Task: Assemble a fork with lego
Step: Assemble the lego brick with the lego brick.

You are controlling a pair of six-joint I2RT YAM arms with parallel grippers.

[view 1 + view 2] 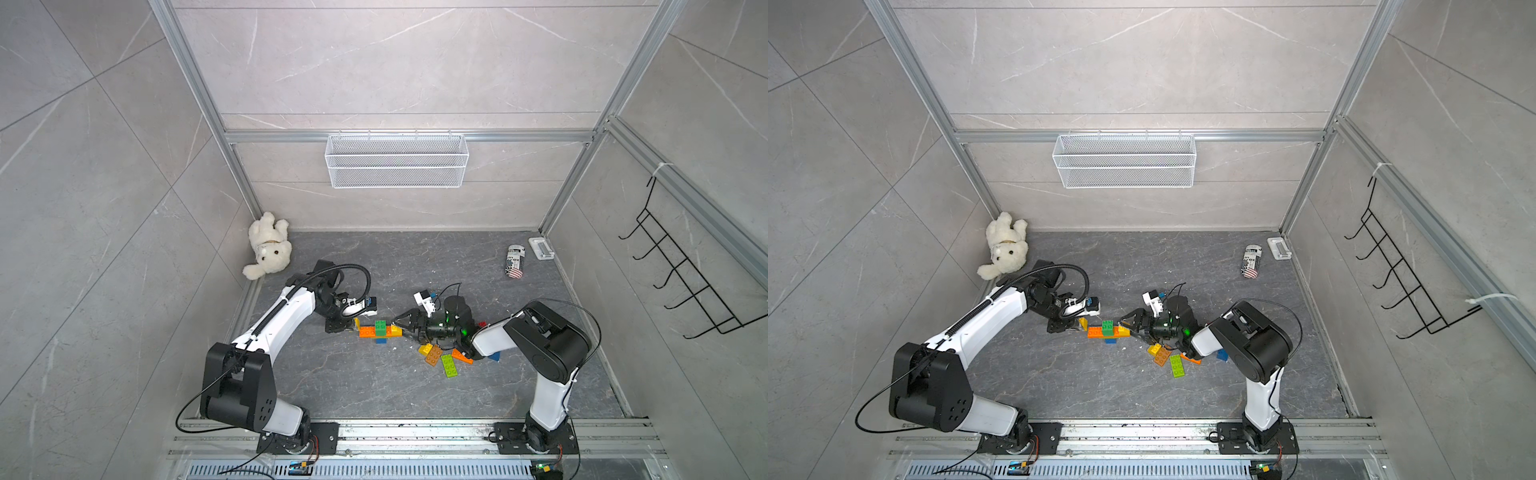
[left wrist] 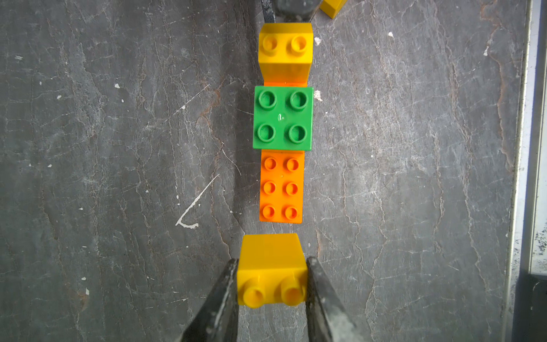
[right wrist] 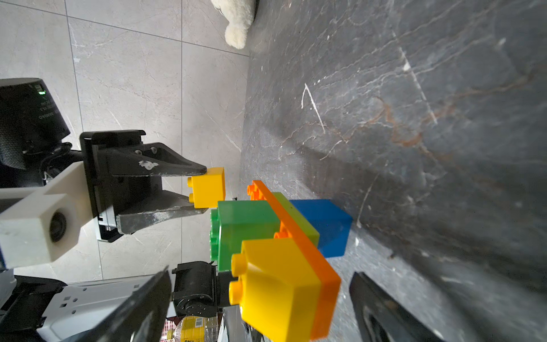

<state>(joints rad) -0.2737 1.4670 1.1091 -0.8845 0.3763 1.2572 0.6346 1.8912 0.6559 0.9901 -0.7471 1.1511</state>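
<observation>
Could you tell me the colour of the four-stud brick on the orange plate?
The square plastic brick is green; clearest in the left wrist view.

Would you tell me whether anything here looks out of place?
A white plush teddy bear sprawls in a far corner and a printed metal can sits near the other; both seem stray clutter.

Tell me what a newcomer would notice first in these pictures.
The bright lego strip in the middle of the floor: an orange plate topped with a green brick and a yellow end brick. The left gripper pinches a separate yellow sloped brick just short of one end, while the right gripper stands open at the other. A white teddy bear slumps in the far corner on the left arm's side.
</observation>
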